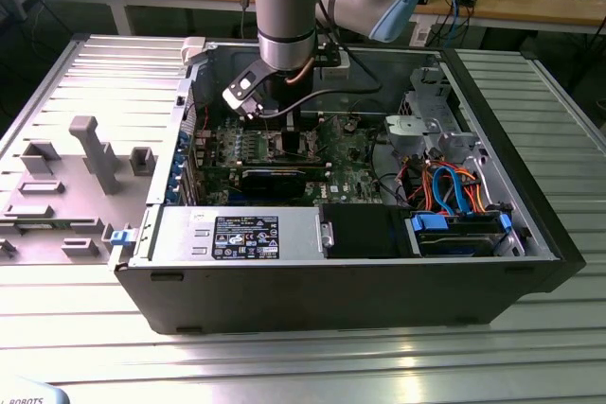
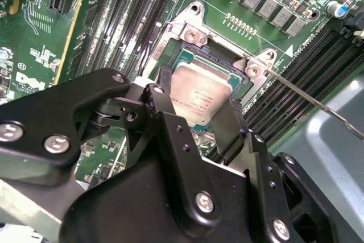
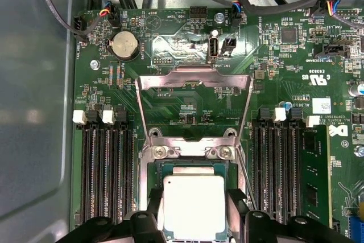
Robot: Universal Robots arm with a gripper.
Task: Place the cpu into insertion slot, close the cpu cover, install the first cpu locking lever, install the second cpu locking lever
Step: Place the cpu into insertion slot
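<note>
Small white print on motherboard (image 3: 284, 55), label (image 1: 246, 237) on power supply (image 1: 180, 234)

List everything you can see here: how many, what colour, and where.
case: 1, black, open on the metal table
motherboard: 1, green, inside the case
cpu: 1, silver, in the slot
slot: 1, silver-rimmed, mid-board
cover: 1, silver, swung open beside the slot
lever: 1, silver wire, beside the slot
memory slots: two banks, black, flanking the slot
coin battery: 1, silver, past the cover
graphics card: 1, black, across the board
cables: several, blue and orange, exterior view's right
tray: 1, grey, exterior view's left of the case
arm: 1, grey and blue, reaching into the case
gripper: 1, black, at the cpu
</note>
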